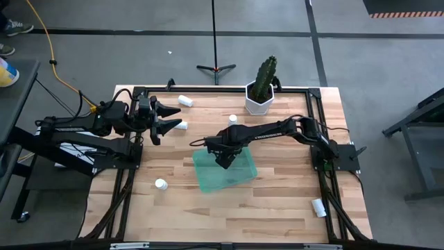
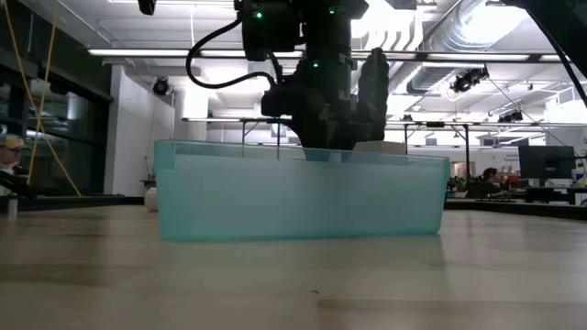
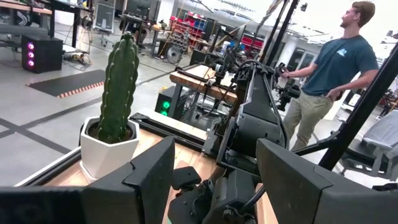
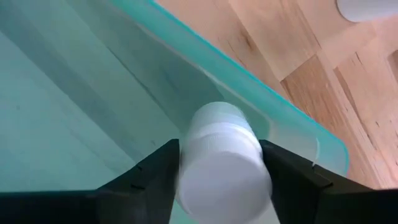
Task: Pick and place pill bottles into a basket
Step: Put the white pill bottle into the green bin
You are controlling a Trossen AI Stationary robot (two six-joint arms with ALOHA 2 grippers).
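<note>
The teal tray (image 1: pixel 224 170) lies flat on the table's middle; it also shows in the low view (image 2: pixel 298 197). My right gripper (image 1: pixel 223 158) is over the tray's far part, shut on a white pill bottle (image 4: pixel 221 165). Other pill bottles lie on the wood: two near the far left (image 1: pixel 185 101) (image 1: pixel 182 125), one upright beside the pot (image 1: pixel 232 119), one at near left (image 1: pixel 161 184), one at near right (image 1: pixel 318 207). My left gripper (image 1: pixel 166 118) is open and empty above the table's left, next to one bottle; its fingers stand apart in the left wrist view (image 3: pixel 214 168). My right gripper pinches the bottle's round sides (image 4: pixel 186 168) between its two fingers (image 4: pixel 155 180). The fingers point down into the tray and the bottle lies along them, one end (image 4: pixel 217 118) toward the tray's floor. I cannot tell whether that end touches the floor.
A white hexagonal pot with a cactus (image 1: pixel 261 90) stands at the far edge right of centre, also in the left wrist view (image 3: pixel 115 124). A black frame (image 1: pixel 312 97) runs along the table's edges. A person (image 3: pixel 339 68) stands beyond the table.
</note>
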